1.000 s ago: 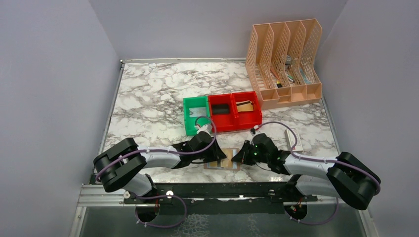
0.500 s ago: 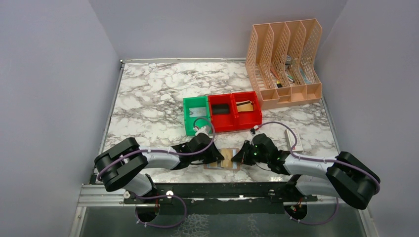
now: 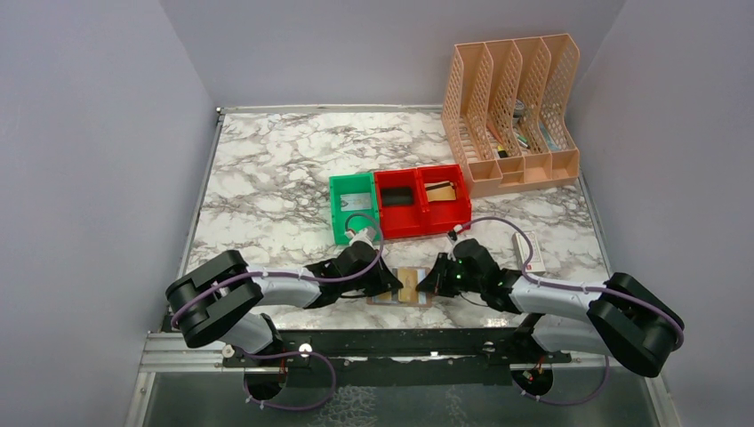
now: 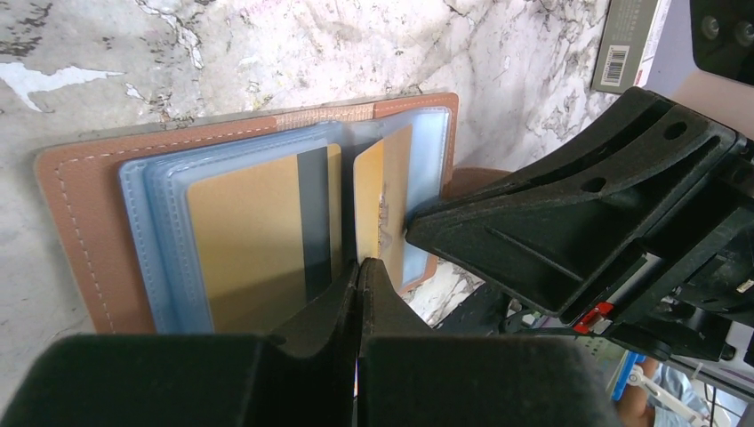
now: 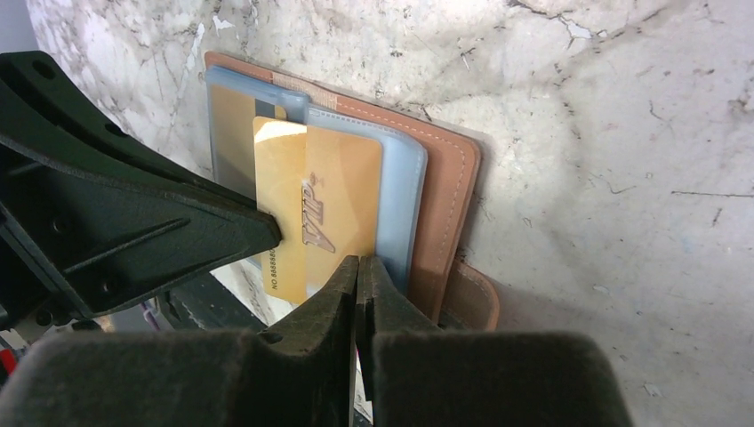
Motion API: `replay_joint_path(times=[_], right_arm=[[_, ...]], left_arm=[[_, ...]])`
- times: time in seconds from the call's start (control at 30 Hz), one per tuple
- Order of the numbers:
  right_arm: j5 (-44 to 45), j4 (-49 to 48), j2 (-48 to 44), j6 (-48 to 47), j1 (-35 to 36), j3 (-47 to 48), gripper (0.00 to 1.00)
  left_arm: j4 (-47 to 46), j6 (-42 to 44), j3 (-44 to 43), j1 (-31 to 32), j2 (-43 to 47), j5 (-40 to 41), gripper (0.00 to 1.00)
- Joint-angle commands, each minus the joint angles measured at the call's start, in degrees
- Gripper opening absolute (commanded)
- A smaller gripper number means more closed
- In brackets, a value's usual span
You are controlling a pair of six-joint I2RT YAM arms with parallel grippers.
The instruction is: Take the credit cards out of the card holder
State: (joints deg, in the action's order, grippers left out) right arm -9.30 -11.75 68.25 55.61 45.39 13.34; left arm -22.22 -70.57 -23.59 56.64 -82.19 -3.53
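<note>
The card holder [image 3: 410, 286] lies open at 6 o'clock on the counter [image 3: 267, 178]. At its 9 o'clock, the left gripper [image 4: 360, 271] pinches a gold card [image 5: 329, 213] by the edge. At 3 o'clock, the right gripper [image 5: 358, 267] is closed, its tip against the holder.

Plain lilac-grey walls [image 3: 89, 133] close in a white marble worktop [image 3: 267, 169] with grey veins on its left, far and right sides. Metal trim [image 3: 329, 108] lines the far edge, and a black rail [image 3: 400, 342] lines the near edge. The light is soft and even.
</note>
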Motion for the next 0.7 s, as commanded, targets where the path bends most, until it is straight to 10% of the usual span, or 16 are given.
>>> replay_joint_path(times=[0.0, 0.67], right_arm=[[-1.4, 7.5, 0.6, -4.1, 0.3, 2.4, 0.05], [1.7, 12.7, 7.9, -8.2, 0.3, 9.5, 0.12]], left_arm=[[1.3, 1.0, 0.6, 0.2, 0.6, 0.9, 0.0], [10.8, 5.5, -5.5, 0.2, 0.5, 1.5, 0.01]])
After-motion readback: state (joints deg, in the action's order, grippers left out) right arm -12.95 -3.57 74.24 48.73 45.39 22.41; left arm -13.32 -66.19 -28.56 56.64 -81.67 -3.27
